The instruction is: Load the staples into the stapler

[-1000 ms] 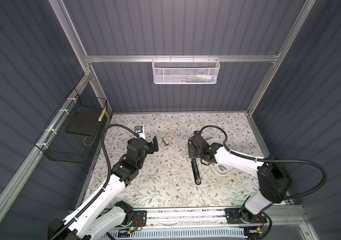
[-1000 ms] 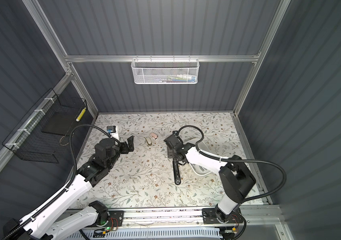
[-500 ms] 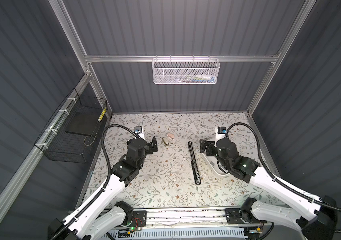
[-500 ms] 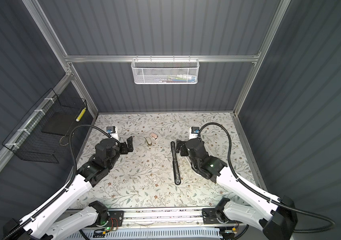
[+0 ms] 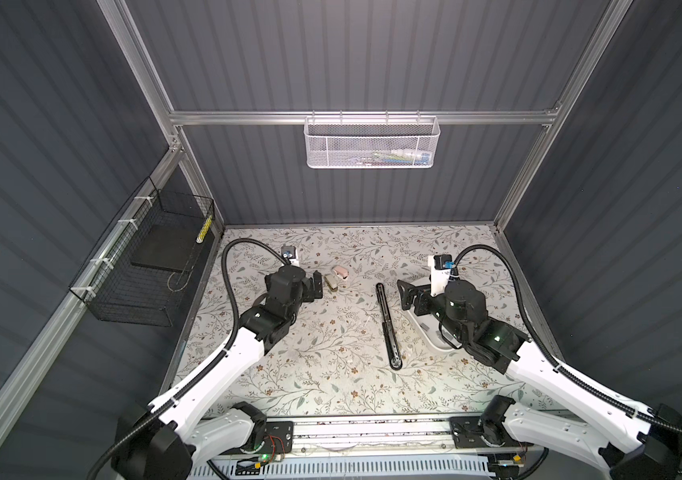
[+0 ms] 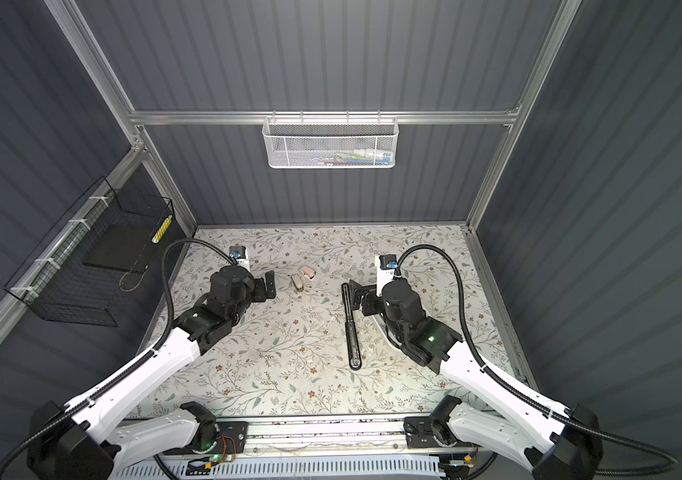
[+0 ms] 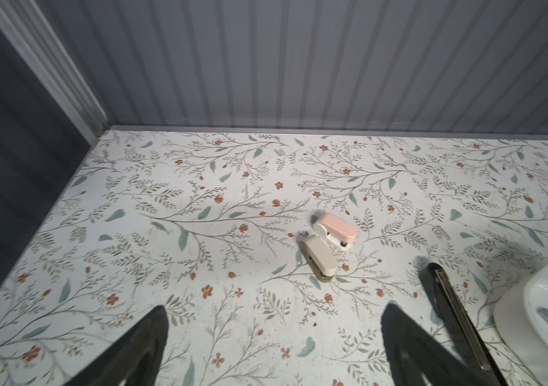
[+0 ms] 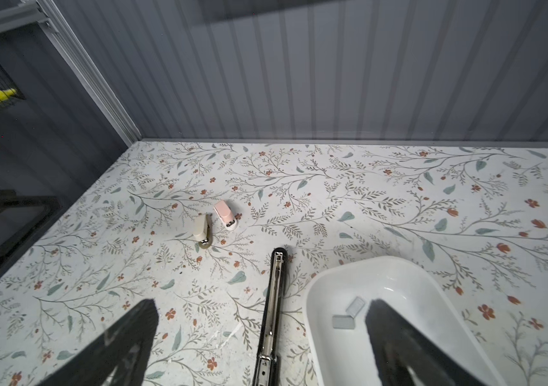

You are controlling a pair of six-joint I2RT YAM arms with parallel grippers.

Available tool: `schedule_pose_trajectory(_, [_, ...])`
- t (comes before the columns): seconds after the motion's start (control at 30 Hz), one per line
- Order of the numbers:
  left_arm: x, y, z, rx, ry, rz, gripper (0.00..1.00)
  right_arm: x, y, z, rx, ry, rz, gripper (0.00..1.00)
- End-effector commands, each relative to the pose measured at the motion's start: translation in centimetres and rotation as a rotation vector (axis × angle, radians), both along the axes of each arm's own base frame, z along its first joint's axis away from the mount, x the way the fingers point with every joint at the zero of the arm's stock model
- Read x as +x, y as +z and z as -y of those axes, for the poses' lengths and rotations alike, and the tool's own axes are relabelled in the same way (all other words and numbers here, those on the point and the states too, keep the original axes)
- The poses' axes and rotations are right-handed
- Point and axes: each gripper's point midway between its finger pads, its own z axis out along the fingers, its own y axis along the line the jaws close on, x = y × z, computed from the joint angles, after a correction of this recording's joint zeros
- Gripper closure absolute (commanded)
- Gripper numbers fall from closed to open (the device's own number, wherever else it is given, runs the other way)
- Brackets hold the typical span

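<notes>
Having withdrawn rightward from the opened stapler [image 5: 387, 324] lying flat mid-table, the right tool [image 5: 406, 296], like the left tool [image 5: 316, 286], stands fully open and empty; the staples [image 8: 343, 321] remain in the white tray [image 8: 399, 274], ready for pickup.

I have both arms stretched forward, elbows bent, each on its own side. My left gripper [image 5: 317, 286] stands with jaws spread wide and holds nothing. My right gripper [image 5: 405, 296] is just as wide and empty, turned inward toward the left one.
</notes>
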Motion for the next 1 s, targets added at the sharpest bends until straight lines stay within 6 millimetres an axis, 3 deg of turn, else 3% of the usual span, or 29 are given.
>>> schedule_pose_trajectory(0.0, [2.0,3.0,4.4,-0.085,-0.149,0.027,0.01,0.2,-0.8,1.3,-0.059,-0.046,-0.002,0.01])
schedule_pose_trajectory(0.1, [4.0,5.4,6.1,0.014,-0.230,0.112,0.01,0.3,-1.2,2.9,-0.060,-0.109,0.024,0.01])
schedule_pose_trajectory(0.17, [5.4,6.6,6.2,0.169,-0.260,0.217,0.01,0.5,-1.7,4.2,-0.044,-0.145,0.029,0.01])
schedule_pose_trajectory(0.3, [7.5,6.5,7.4,0.507,-0.371,0.384,0.01,1.0,-2.5,6.4,-0.010,-0.217,0.007,0.01])
schedule_pose_trajectory(0.37, [8.0,4.8,8.8,0.681,-0.500,0.387,0.01,1.1,-2.9,7.0,0.002,-0.238,-0.007,0.01])
schedule_pose_trajectory(0.47, [7.6,0.0,10.3,0.935,-0.782,0.315,0.16,1.3,-3.1,7.2,0.012,-0.241,-0.017,0.01])
schedule_pose_trajectory(0.53, [7.3,-2.0,10.4,1.010,-0.885,0.288,0.18,1.5,-3.3,7.1,0.013,-0.241,-0.024,0.01])
schedule_pose_trajectory(0.77, [4.6,-8.0,10.7,0.978,-1.302,0.101,0.17,1.8,-3.8,7.0,0.036,-0.243,-0.053,0.01])
schedule_pose_trajectory(0.8, [5.2,-7.1,11.0,0.994,-1.310,0.134,0.18,1.8,-3.8,7.1,0.038,-0.245,-0.054,0.01])
schedule_pose_trajectory(0.97, [5.8,-9.2,11.3,0.939,-1.438,0.097,0.23,1.8,-4.3,7.7,0.060,-0.262,-0.061,0.01])
